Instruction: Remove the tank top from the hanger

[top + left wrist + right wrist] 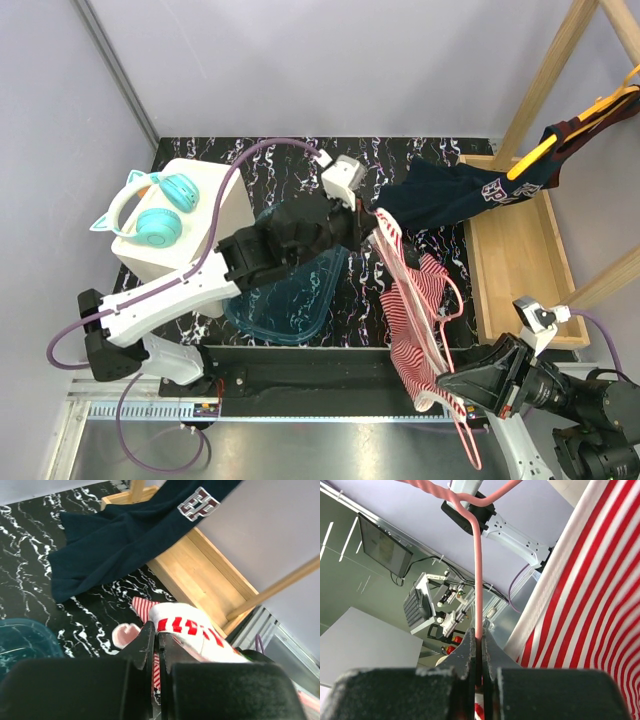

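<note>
Tank top (405, 330), centre frame: I judge it not yet off the hanger (478, 570). My left end effector (156, 630) pinches its fabric; right end effector (479, 635) clamps the hanger wire.

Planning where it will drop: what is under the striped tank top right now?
In the top view, the black marbled table shows around the tank top; the teal bin sits off to its left. The patch directly beneath is covered by fabric.
</note>
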